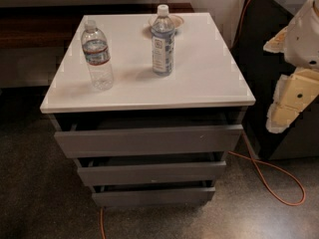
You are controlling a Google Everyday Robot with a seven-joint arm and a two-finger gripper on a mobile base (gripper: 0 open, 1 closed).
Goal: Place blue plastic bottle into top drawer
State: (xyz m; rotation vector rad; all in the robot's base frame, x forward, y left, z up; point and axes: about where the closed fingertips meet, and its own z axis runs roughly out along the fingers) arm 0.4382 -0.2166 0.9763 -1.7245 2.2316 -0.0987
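Observation:
The blue plastic bottle (162, 41) stands upright on the white cabinet top (209, 78), near the middle, a little towards the front, with a white cap and a tall blue-and-white label. The top drawer (149, 140) is the widest grey front just under the top, with a dark gap above its upper edge. My gripper (285, 108) hangs at the right edge of the view, beside the cabinet's right side, higher than the cabinet top. It is well to the right of the bottle and holds nothing that I can see.
A clear bottle (97, 56) with a red-and-blue band stands at the left of the cabinet top. A small round dish (175, 21) lies behind the blue bottle. Two narrower drawers (152, 174) sit below. An orange cable (279, 176) loops on the floor by a dark cabinet (259, 59).

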